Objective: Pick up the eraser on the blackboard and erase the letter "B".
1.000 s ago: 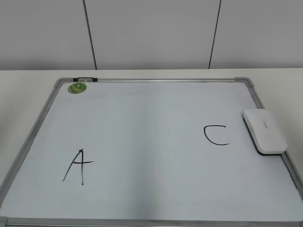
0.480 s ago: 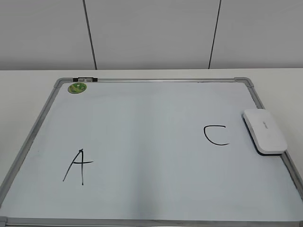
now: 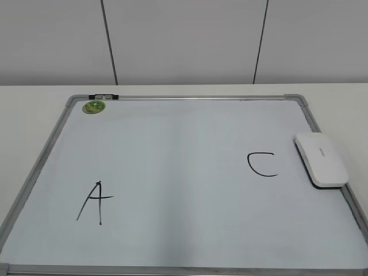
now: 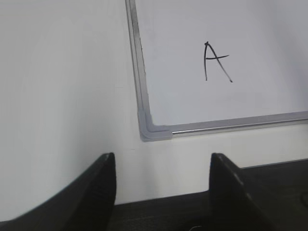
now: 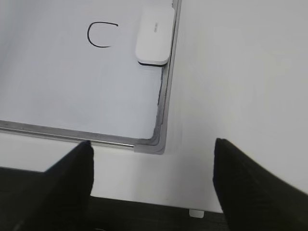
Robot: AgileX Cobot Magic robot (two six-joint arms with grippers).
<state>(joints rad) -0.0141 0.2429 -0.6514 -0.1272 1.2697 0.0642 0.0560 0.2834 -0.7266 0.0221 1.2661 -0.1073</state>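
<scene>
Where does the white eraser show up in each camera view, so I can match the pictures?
Exterior view: the eraser lies at the right edge of the blackboard, just right of the letter C.
Left wrist view: not in it.
Right wrist view: the eraser sits top centre, against the board's frame.
Shared landmark: the letter C, beside the eraser in both.

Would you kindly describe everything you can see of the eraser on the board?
The eraser is a flat white rounded-rectangle slab, plastic by its look, with small grey lettering on top and a darker layer showing along its underside edge. It lies flat at the blackboard's right edge, partly over the metal frame, just right of the letter C. Nothing grips it; both grippers sit back off the board's near corners.
</scene>
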